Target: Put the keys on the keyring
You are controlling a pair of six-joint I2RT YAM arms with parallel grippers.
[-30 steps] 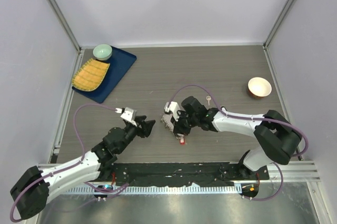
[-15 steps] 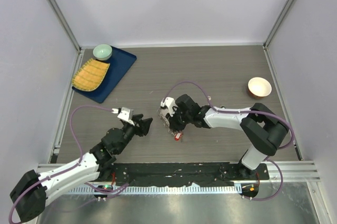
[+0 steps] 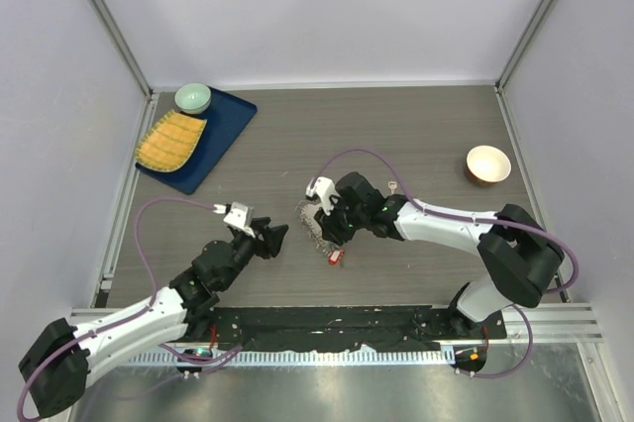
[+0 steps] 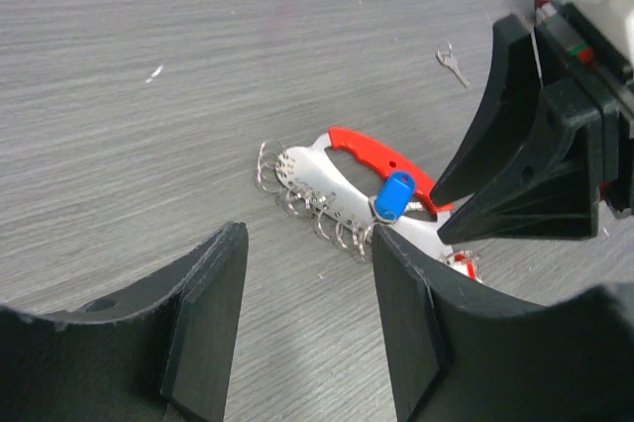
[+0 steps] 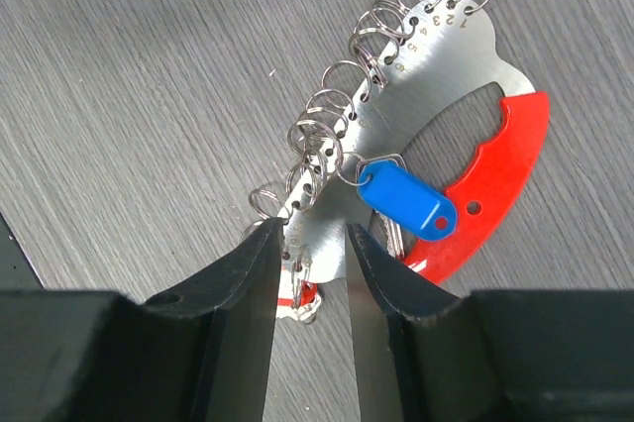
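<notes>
The keyring (image 5: 436, 75) is a metal plate with several split rings, a red curved handle (image 5: 495, 174) and a blue tag (image 5: 404, 196). It lies flat on the table (image 3: 315, 222), also seen in the left wrist view (image 4: 327, 179). My right gripper (image 5: 309, 234) is open, its fingers straddling the plate's narrow end. The red-headed key (image 5: 300, 298) (image 3: 337, 257) lies at that end, between the fingers; I cannot tell if it is threaded on a ring. The plain silver key (image 3: 393, 187) lies apart, behind the right arm (image 4: 454, 63). My left gripper (image 4: 307, 244) is open and empty, just left of the keyring (image 3: 277, 239).
A blue tray (image 3: 226, 135) at the back left holds a yellow ribbed mat (image 3: 170, 140) and a green bowl (image 3: 192, 97). An orange bowl (image 3: 487, 164) stands at the right. Walls close in the table on three sides.
The right gripper's jaws have gone from shut to open over the keyring's end. The keyring and red key have shifted slightly left. The left arm has barely moved.
</notes>
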